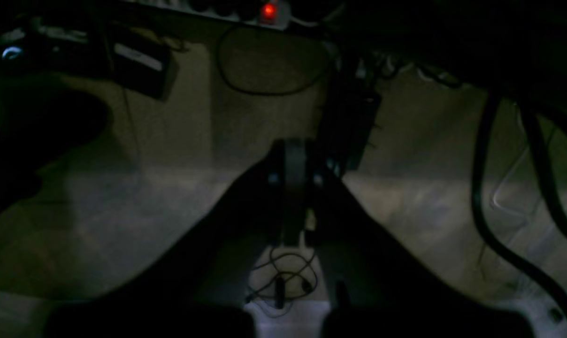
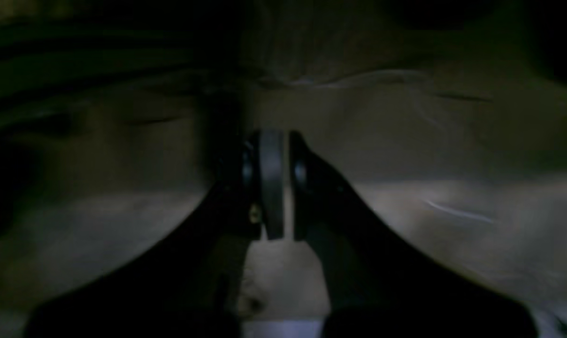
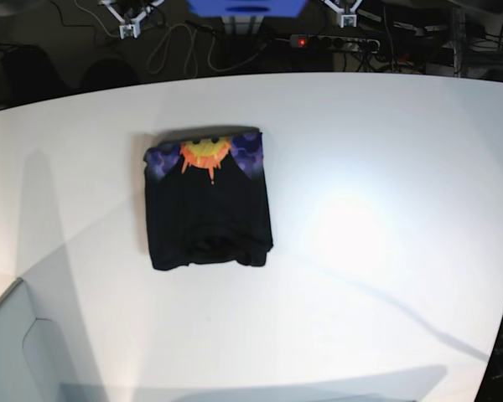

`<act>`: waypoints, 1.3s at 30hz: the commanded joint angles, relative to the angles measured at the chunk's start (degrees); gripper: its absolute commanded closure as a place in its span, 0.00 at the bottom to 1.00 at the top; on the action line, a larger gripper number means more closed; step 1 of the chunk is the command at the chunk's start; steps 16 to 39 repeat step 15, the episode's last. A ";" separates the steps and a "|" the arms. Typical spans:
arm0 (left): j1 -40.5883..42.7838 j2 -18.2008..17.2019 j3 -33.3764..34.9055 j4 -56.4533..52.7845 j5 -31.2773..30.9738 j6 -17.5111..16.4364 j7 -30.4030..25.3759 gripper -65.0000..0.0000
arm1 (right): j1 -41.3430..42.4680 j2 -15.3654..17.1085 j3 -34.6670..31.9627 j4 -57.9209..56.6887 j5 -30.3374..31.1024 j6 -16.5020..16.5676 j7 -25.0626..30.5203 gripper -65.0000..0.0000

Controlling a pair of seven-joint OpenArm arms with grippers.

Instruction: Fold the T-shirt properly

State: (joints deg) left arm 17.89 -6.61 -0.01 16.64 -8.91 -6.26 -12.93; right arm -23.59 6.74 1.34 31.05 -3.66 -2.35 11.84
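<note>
The black T-shirt (image 3: 208, 209) lies folded into a compact rectangle on the white table (image 3: 386, 167), left of centre. A strip of its orange-yellow sun and purple-blue print shows along its far edge. Both grippers appear at the top of the base view. The left wrist view is dark: my left gripper (image 1: 293, 159) has its fingers together with no cloth between them, over a dim floor. My right gripper (image 2: 272, 155) is also shut and empty in the dark right wrist view. The shirt shows in neither wrist view.
A power strip with a red light (image 3: 300, 40) lies beyond the table's far edge and also shows in the left wrist view (image 1: 268, 10). Black cables (image 1: 499, 202) run across the floor. A grey panel (image 3: 17, 352) sits at the near left corner.
</note>
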 commanded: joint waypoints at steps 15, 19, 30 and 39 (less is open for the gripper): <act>-3.16 1.38 3.04 0.19 0.42 0.15 6.55 1.00 | 7.64 -3.71 -5.96 -15.36 0.28 -22.75 4.30 0.99; -3.16 1.38 3.04 0.19 0.42 0.15 6.55 1.00 | 7.64 -3.71 -5.96 -15.36 0.28 -22.75 4.30 0.99; -3.16 1.38 3.04 0.19 0.42 0.15 6.55 1.00 | 7.64 -3.71 -5.96 -15.36 0.28 -22.75 4.30 0.99; -3.16 1.38 3.04 0.19 0.42 0.15 6.55 1.00 | 7.64 -3.71 -5.96 -15.36 0.28 -22.75 4.30 0.99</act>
